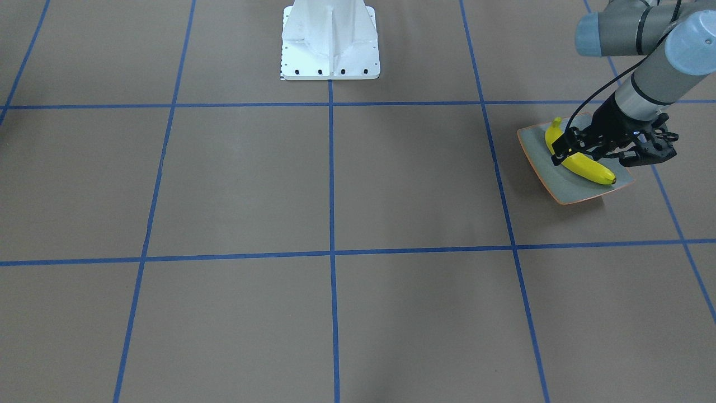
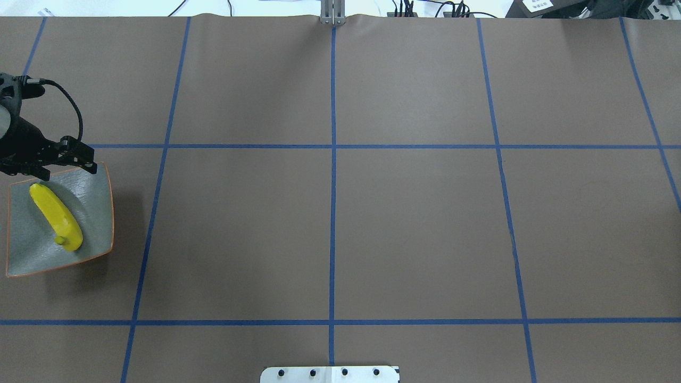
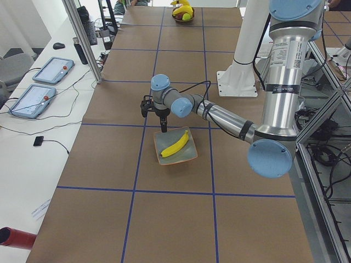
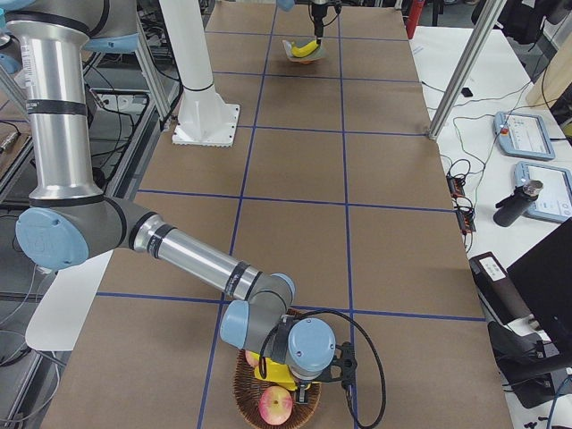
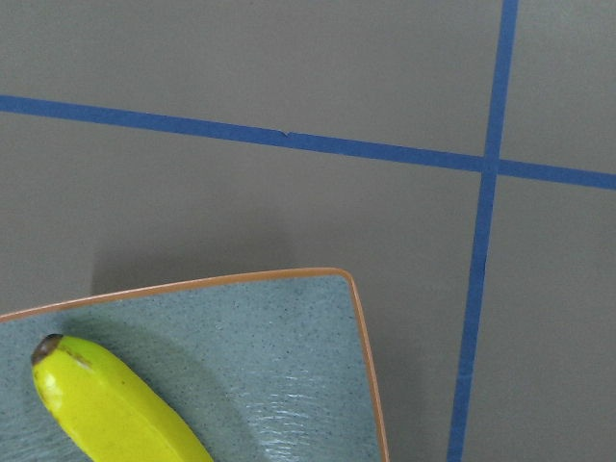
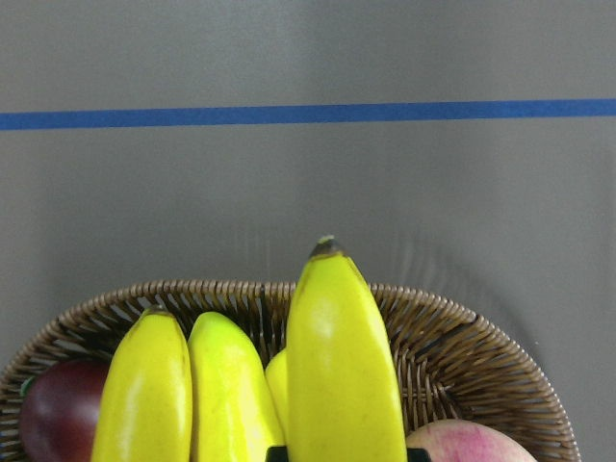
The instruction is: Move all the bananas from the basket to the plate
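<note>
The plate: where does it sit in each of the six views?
Front-facing: the plate is at the right, mid-height.
Overhead: far left, mid-height.
Exterior left: centre.
Exterior right: top edge, far end of the table.
Left wrist: bottom left corner.
Right wrist: not in it.
Shared landmark: the single banana lying on it.

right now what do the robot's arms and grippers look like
Both the left arm and right arm are silver tubes with pale blue joint caps. The left gripper and right gripper are black, each with a looping black cable. A white label marks the left arm.
</note>
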